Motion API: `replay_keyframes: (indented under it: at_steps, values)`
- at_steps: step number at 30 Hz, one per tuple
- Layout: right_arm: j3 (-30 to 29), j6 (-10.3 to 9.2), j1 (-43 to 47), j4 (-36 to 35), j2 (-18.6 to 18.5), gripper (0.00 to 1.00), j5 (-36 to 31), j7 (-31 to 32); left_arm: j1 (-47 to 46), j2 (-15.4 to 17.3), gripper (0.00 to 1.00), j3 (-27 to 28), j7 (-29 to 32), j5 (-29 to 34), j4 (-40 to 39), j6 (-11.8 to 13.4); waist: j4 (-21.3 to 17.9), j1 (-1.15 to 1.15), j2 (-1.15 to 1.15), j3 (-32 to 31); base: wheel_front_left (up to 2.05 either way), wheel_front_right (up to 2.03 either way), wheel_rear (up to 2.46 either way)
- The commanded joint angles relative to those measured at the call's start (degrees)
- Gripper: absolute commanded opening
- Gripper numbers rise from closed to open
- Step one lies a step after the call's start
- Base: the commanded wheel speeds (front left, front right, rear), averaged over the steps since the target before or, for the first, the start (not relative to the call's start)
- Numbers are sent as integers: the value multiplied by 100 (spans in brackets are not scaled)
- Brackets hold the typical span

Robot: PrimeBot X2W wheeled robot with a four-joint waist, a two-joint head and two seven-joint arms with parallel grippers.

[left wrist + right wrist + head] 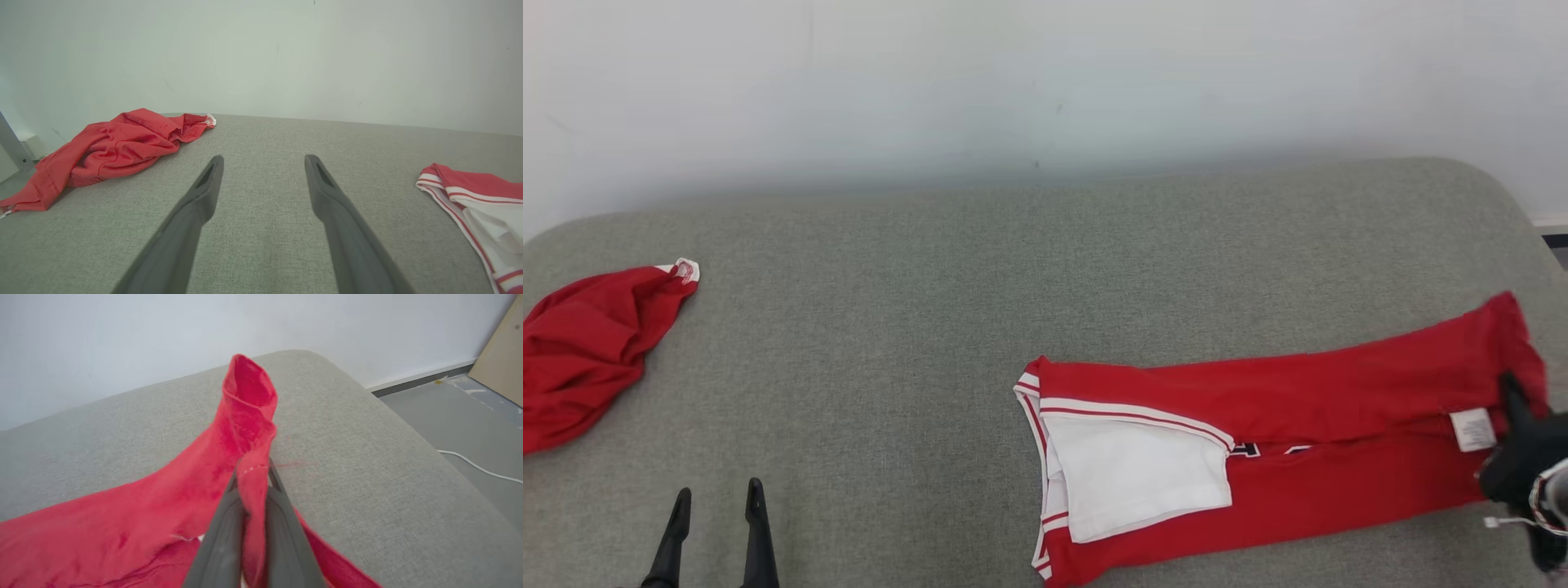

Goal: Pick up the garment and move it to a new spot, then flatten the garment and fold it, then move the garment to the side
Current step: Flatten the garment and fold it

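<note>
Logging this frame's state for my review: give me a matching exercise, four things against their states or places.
1 left gripper
2 right gripper
3 crumpled red garment
4 white label

A fingers shut on the striped jersey
B heaped at the left end of the cushion
C fingers apart over bare cushion
D lying on the jersey

Pairs: 1-C, 2-A, 3-B, 4-D

light: bright, even | shadows: soft, faint | wrist views: wide-angle edge stretch
</note>
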Motion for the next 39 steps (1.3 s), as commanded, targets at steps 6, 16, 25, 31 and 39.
replay_keyframes:
  at_steps: [6,16,25,31,39]
  values:
    - [136,-16,228,-919,518,0,117,238,125,-46,100,36,-18,57,23,-24,-59,0,0,-128,0,0,0]
    - [622,-16,626,-2535,1519,0,85,871,55,-68,100,-68,-18,56,121,-26,133,0,0,-220,0,0,0]
    - [1188,-16,673,-2915,2036,0,-60,1257,-57,-76,100,-214,-18,-22,217,-30,434,0,0,-156,0,0,0]
    - [1300,-16,607,-2737,2329,0,-17,1218,-133,-88,100,-314,-18,-61,283,-30,608,0,0,-103,0,0,0]
    - [1508,-16,498,-2248,2557,0,-187,1091,-205,-112,100,-422,-18,-49,341,-31,754,0,0,-14,0,0,0]
